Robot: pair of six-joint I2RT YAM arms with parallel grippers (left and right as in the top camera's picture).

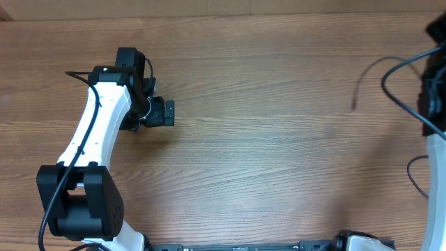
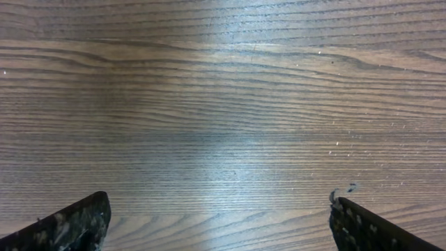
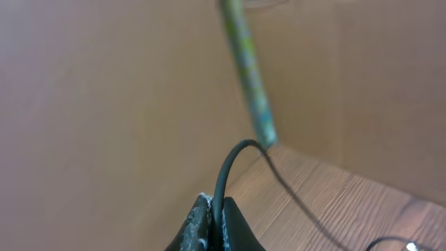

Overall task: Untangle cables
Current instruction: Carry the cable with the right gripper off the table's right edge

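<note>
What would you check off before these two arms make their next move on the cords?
1. Right gripper has a grip: ok. It is shut on a black cord that arcs up from its fingertips.
2. Left gripper is ready to grab: ok. It is open with nothing between its fingers.
3. Left gripper is near the cords: not ok. Only bare table lies under it, and the cords are at the far right.
4. A loose end is free: ok. It lies alone on the wood.
5. Tangle is undone: cannot tell. The cords run out of the overhead view.
</note>
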